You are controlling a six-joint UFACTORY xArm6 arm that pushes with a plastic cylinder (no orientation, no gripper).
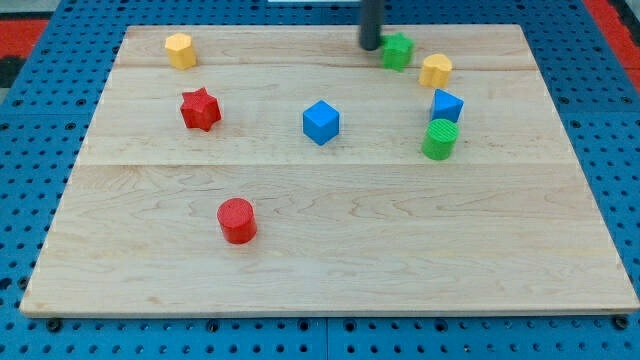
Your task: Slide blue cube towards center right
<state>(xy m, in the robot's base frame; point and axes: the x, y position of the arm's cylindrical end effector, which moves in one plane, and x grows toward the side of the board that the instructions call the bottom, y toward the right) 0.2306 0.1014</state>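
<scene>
Here my tip [371, 46] rests at the top centre of the frame, a bare rod holding nothing.
It sits just left of a green block [398, 50]; the blue cube [321, 122] lies well below, mid-board [330, 260], with another blue block [446, 105] touching a green cylinder [439, 139] at right.

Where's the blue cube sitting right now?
The blue cube sits just above mid-board, between the red star on the view's left and the green cylinder on its right, apart from my tip.
</scene>
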